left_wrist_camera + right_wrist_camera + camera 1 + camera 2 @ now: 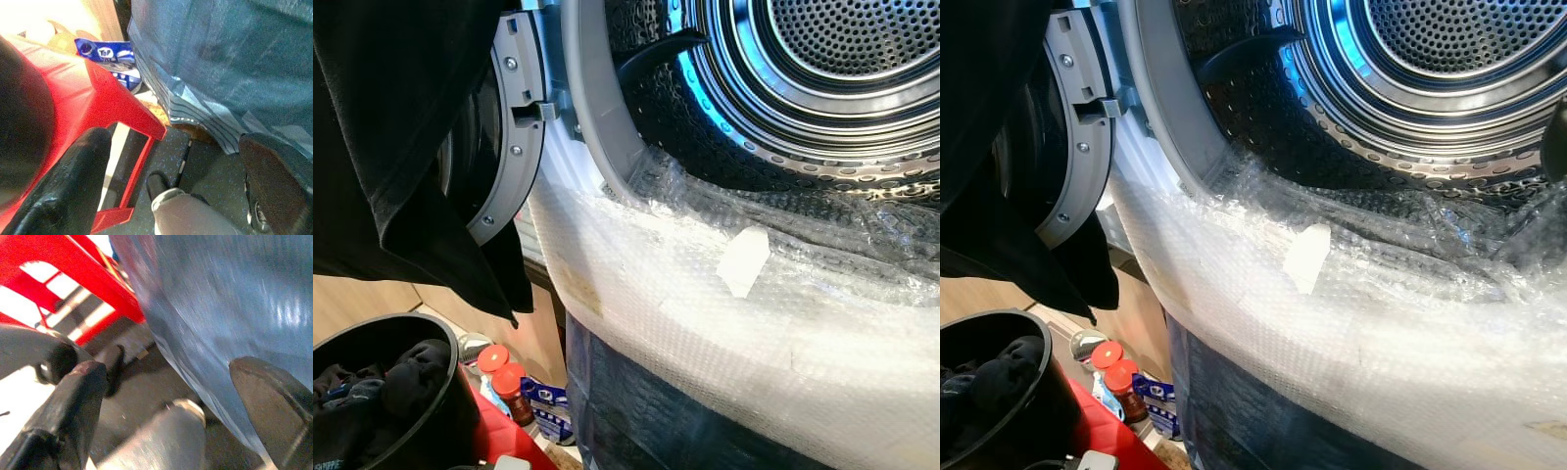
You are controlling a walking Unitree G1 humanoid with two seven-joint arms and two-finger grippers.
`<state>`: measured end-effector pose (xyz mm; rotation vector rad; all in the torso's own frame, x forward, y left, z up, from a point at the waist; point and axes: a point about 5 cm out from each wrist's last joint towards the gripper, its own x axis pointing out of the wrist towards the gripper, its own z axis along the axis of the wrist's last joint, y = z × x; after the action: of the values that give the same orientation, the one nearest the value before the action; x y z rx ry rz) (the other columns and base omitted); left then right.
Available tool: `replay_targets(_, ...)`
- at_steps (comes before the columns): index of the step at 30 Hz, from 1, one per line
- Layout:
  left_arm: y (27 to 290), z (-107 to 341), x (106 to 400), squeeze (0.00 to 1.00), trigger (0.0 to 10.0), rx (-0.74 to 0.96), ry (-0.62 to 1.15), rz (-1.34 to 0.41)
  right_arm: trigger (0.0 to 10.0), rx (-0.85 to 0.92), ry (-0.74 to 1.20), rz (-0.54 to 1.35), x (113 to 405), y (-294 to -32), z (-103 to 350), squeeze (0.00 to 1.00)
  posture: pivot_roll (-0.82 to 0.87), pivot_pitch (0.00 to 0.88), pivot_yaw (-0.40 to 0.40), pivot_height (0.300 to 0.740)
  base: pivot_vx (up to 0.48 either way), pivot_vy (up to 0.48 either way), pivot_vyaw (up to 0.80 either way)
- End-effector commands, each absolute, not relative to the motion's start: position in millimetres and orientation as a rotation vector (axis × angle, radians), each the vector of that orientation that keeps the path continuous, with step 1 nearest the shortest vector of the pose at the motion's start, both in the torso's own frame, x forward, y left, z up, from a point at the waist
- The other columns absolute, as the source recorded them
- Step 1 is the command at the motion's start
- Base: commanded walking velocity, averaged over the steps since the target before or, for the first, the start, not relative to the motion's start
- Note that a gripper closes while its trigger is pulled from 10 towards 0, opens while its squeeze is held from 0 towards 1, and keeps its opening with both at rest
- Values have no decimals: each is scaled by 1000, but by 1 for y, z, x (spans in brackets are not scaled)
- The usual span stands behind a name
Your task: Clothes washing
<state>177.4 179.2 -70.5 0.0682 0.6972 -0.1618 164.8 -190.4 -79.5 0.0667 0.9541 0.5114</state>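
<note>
The washing machine's drum (842,59) stands open and looks empty, its grey door (514,137) swung out to the left. A black garment (401,147) hangs at the upper left, in front of the door. At the lower left a black basket (452,345) holds dark clothes (401,377). Both arms hang low beside the machine's front. My left gripper (171,186) is open, its fingers (73,186) wide apart over the floor by the red stool (112,98). My right gripper (171,406) is open too, against the machine's blue-filmed front (220,298), with nothing held.
Bubble wrap (705,313) with a white tape patch (742,259) covers the drum's lower rim. The basket sits on the red stool. Two red-capped bottles (509,384) and a blue package (546,399) stand on the floor between stool and machine.
</note>
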Motion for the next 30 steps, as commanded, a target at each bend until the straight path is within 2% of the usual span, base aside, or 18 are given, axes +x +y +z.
replay_targets(1, 184, -72, 173, 0, 10000, 66, 707, -151, 10000, 112, 919, 522, 168, -190, -76, 0, -27, 27, 7, 740, 0, 0, 0)
replay_targets(3, 184, -72, 173, 0, 10000, 67, 708, -155, 10000, 205, 868, 560, 171, -188, -71, 0, -28, 25, 9, 740, 0, 0, 0)
replay_targets(6, 183, -72, 173, 0, 10000, 66, 709, -157, 10000, 255, 851, 602, 170, -187, -69, 0, -28, 25, 9, 740, 0, 0, 0)
replay_targets(8, 182, -72, 173, 0, 10000, 61, 706, -165, 10000, 358, 845, 710, 162, -183, -67, 0, -33, 21, 9, 740, 0, 0, 0)
replay_targets(13, 181, -71, 174, 0, 10000, 60, 702, -169, 10000, 427, 840, 775, 157, -181, -65, 0, -35, 17, 9, 740, 0, 0, 0)
replay_targets(16, 181, -67, 179, 0, 10000, 62, 656, -163, 10000, 356, 864, 695, 158, -181, -70, 0, -35, 11, 10, 740, 0, 0, 0)
replay_targets(17, 180, -61, 185, 0, 10000, 52, 612, -158, 10000, 228, 946, 587, 156, -185, -79, 0, -35, 11, 10, 740, 0, 0, 0)
replay_targets(18, 180, -61, 185, 0, 10000, 52, 612, -158, 10000, 228, 946, 587, 156, -185, -79, 0, -35, 11, 10, 740, 0, 0, 0)
replay_targets(20, 173, -57, 190, 0, 10000, -11, 586, -218, 10000, 18, 1063, 494, 148, -193, -89, 0, -35, 11, 10, 740, 0, 0, 0)
replay_targets(21, 173, -57, 190, 0, 10000, -11, 586, -218, 10000, 18, 1063, 494, 148, -193, -89, 0, -35, 11, 10, 740, 0, 0, 0)
replay_targets(23, 153, -50, 193, 0, 10000, -35, 564, -418, 10000, -88, 1213, 354, 129, -202, -100, 0, 4, 3, 2, 740, 0, 0, 0)
replay_targets(30, 144, -28, 196, 0, 10000, 49, 507, -623, 10000, -50, 1225, 361, 122, -185, -105, 0, 17, 0, 13, 740, 0, 0, 0)
